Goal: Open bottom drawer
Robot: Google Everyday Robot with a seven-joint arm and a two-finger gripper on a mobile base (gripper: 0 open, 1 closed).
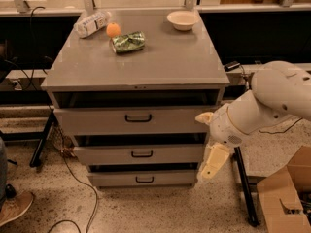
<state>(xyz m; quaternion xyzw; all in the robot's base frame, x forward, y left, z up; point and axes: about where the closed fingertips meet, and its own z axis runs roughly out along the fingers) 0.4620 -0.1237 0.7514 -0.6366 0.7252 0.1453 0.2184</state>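
The grey cabinet (136,64) stands in the middle of the camera view with three drawers. The bottom drawer (144,178) is the lowest and shortest front, with a small black loop handle (144,179). It sits nearly flush under the middle drawer (141,154); the top drawer (133,119) is the tallest. My white arm reaches in from the right, and the cream gripper (212,162) hangs by the cabinet's right front corner, level with the middle and bottom drawers, right of the bottom handle and apart from it.
On the cabinet top lie a plastic bottle (91,23), an orange (113,29), a green bag (128,41) and a white bowl (182,20). A cardboard box (286,198) sits on the floor at right, beside a black stand leg (244,191). A shoe (14,208) and cables lie at left.
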